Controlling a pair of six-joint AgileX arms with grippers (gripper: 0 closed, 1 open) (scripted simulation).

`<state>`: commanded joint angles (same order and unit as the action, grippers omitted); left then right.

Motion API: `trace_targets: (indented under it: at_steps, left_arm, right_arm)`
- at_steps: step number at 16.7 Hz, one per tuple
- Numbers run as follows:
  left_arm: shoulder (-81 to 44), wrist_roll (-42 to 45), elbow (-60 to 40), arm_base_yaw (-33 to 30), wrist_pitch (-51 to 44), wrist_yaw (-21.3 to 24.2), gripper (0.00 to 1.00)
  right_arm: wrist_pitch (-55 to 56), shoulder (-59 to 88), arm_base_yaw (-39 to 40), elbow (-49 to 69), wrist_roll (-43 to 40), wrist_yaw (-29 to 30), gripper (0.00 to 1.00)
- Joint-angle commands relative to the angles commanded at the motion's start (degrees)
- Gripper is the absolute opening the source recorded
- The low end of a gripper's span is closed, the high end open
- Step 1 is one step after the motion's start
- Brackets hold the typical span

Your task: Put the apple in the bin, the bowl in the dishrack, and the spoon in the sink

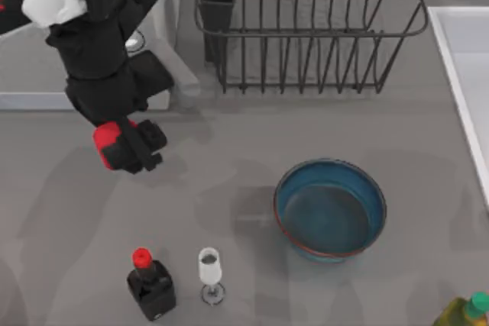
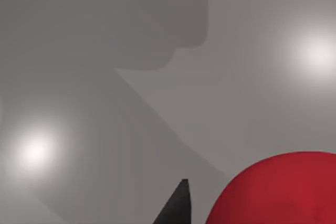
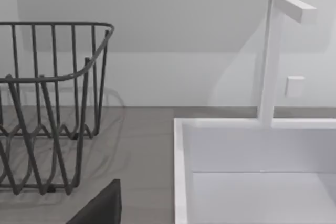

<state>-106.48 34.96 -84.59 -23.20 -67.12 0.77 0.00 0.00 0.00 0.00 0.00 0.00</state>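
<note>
My left gripper [image 1: 137, 150] hangs over the left part of the grey surface [image 1: 229, 188], its fingers [image 1: 149, 143] closed on the apple [image 1: 111, 145], which also bulges red in the left wrist view [image 2: 278, 190]. The bowl [image 1: 330, 210] sits on the surface right of centre, with the dishrack [image 1: 306, 28] at the far side and the sink [image 1: 462, 66] along the right edge. A black bottle [image 1: 150, 284] and a wine glass [image 1: 210, 272] stand near the front edge; whether my right gripper's fingers are open I cannot tell.

dishrack [image 1: 306, 28] back centre | sink [image 1: 458, 74] right of it | bowl [image 1: 330, 210] before dishrack
</note>
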Motion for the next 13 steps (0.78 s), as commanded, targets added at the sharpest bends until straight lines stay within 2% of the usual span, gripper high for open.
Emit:
trace_targets:
  at_steps: [3,6,9,13]
  left_arm:
    - [3.29,8.82,0.5,2.52,-1.94,0.49,0.0]
    - [7.73,22.99,1.42,6.44,-4.52,0.97,0.0]
    - [12.55,41.95,2.91,11.32,-7.37,1.2,0.0]
    - [18.51,71.47,5.89,18.48,-11.09,0.73,0.0]
  right_arm:
    - [0.0,0.0,0.0,0.0,0.0,0.0,1.0]
    - [0.0,0.0,0.0,0.0,0.0,0.0,1.0]
    - [0.0,0.0,0.0,0.0,0.0,0.0,1.0]
    - [0.0,0.0,0.0,0.0,0.0,0.0,1.0]
